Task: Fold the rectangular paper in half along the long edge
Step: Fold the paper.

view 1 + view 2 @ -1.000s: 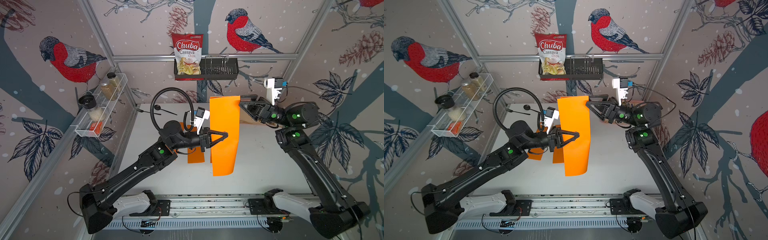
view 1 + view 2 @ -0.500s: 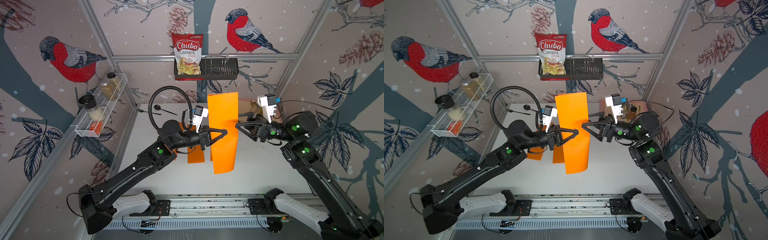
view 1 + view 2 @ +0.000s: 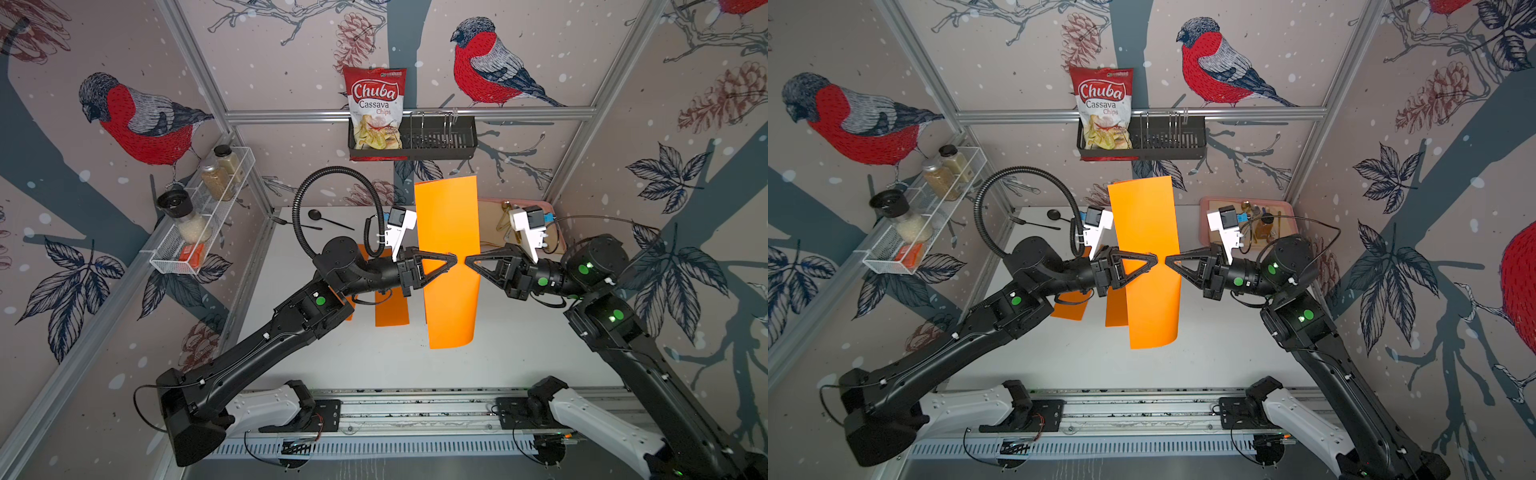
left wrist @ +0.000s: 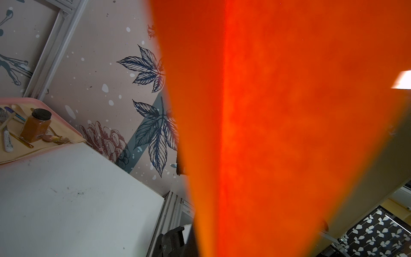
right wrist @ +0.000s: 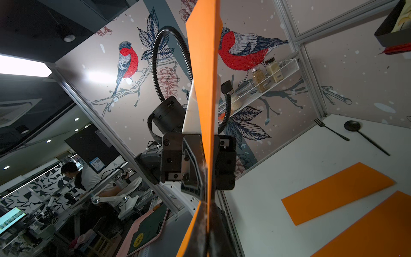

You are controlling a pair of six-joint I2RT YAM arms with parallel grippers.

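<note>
**Item 1.** Orange rectangular paper [image 3: 449, 232] [image 3: 1144, 216]: held upright in the air above the middle of the white tabletop [image 3: 374, 361], long edges vertical. It is clear of the surface, and its lower end curls slightly. In the right wrist view the paper [image 5: 203, 66] is edge-on, 2 faces meeting at a narrow angle. In the left wrist view the paper [image 4: 278, 133] fills most of the frame, blurred, with 1 lengthwise line of shade.

**Item 2.** Left gripper [image 3: 453, 258] [image 3: 1154, 258]: above the tabletop's middle, jaws clamped on the paper about halfway up. Its visible finger lies across the paper's face.

**Item 3.** Right gripper [image 3: 468, 261] [image 3: 1168, 261]: above the tabletop's middle, almost tip to tip with the left gripper. Its jaws are pinched together on the paper's long edge on the robot's right. In its wrist view the sheet runs between dark, blurred fingers [image 5: 216, 235].

**Item 4.** 2 narrower orange sheets [image 5: 333, 193]: flat on the tabletop, left of its middle, partly under the left arm in both top views.

**Item 5.** Black spoon [image 3: 316, 215] and black fork [image 3: 291, 224]: on the tabletop's far left part.

**Item 6.** Pink tray [image 3: 557, 216]: at the tabletop's far right corner, carrying a brown jar [image 4: 36, 126] and small utensils.

**Item 7.** Chuba Cassava Chips bag [image 3: 376, 108]: in a black wire basket [image 3: 440, 141] on the wall beyond the tabletop's far edge.

**Item 8.** White wire shelf [image 3: 199, 232]: on the wall above the tabletop's left edge, holding spice jars.
</note>
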